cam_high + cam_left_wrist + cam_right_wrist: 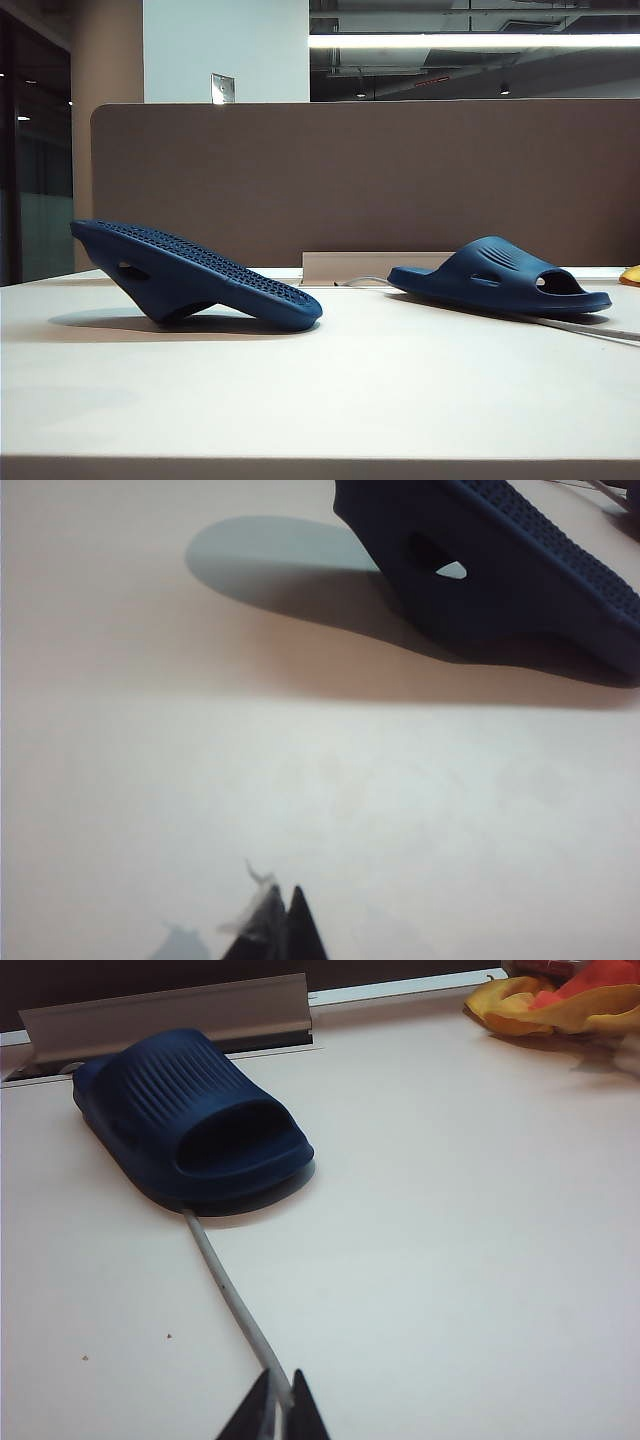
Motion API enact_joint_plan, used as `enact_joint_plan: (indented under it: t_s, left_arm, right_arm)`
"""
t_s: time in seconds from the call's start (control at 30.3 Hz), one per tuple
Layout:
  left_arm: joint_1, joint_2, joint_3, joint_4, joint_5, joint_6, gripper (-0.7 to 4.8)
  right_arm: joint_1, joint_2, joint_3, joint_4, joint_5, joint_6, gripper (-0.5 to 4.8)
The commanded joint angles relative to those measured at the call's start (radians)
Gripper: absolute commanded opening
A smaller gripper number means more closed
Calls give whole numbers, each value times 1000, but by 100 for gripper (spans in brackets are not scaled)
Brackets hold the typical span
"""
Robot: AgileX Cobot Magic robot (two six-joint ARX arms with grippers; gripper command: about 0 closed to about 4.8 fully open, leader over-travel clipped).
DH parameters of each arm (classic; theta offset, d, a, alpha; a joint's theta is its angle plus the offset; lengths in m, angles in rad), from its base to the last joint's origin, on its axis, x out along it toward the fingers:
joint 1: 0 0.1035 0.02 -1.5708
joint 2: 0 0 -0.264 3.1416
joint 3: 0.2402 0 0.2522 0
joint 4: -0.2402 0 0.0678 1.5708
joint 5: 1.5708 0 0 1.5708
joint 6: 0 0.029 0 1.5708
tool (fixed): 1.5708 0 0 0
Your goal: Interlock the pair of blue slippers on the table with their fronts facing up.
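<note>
Slippers first, going left to right: the left slipper point(200, 272) is flipped sole-up on the desk point(320, 400), propped on its strap so the dotted tread slopes down to the right, with one end low by the desk and the other end raised in the air. You can see an oval vent in the side of the strap, and it throws a soft shadow on the desk under it. Left gripper point(283, 905) only shows in its own wrist camera, jaws pressed together with nothing in them, hanging over bare desk well short of that upturned slipper point(500, 570). Behind everything runs a brown partition point(400, 170), and at its foot, about the middle, there's a pale metal rail point(375, 265). Right of that sits the other slipper point(500, 275), right way up, sole flat on the desk, well apart from the first one. A thin grey cable point(225, 1290) runs out from under this slipper point(190, 1120) across the desk toward the right gripper point(282, 1390), which also has its jaws together and empty; the cable ends up right at the tips, but whether it touches them I can't tell. Far right, near the desk's back edge, there's a crumpled yellow and orange cloth point(555, 1000), nowhere near either slipper.
</note>
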Motion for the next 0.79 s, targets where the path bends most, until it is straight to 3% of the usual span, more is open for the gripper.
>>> enact_joint_plan:
  t_s: [0.03,0.17,0.3,0.4,0.63,0.79]
  left_arm:
    - [0,-1,3,6,26,-187,-3]
    - [0,-1,4,26,73,-408,-3]
    - [0,-1,29,61,256,-489,-3]
    - [1,-1,78,64,316,-564,-3]
    - [1,14,330,39,321,-585,-3]
    - [1,136,563,-51,367,-580,-4]
  right_arm:
    - [2,0,0,11,3,-2,22]
    - [2,0,0,14,-3,63,22]
    - [2,0,0,14,-3,174,22]
    - [2,0,0,14,-3,224,22]
    - [2,0,0,14,-9,324,22]
    - [2,0,0,14,-86,324,22]
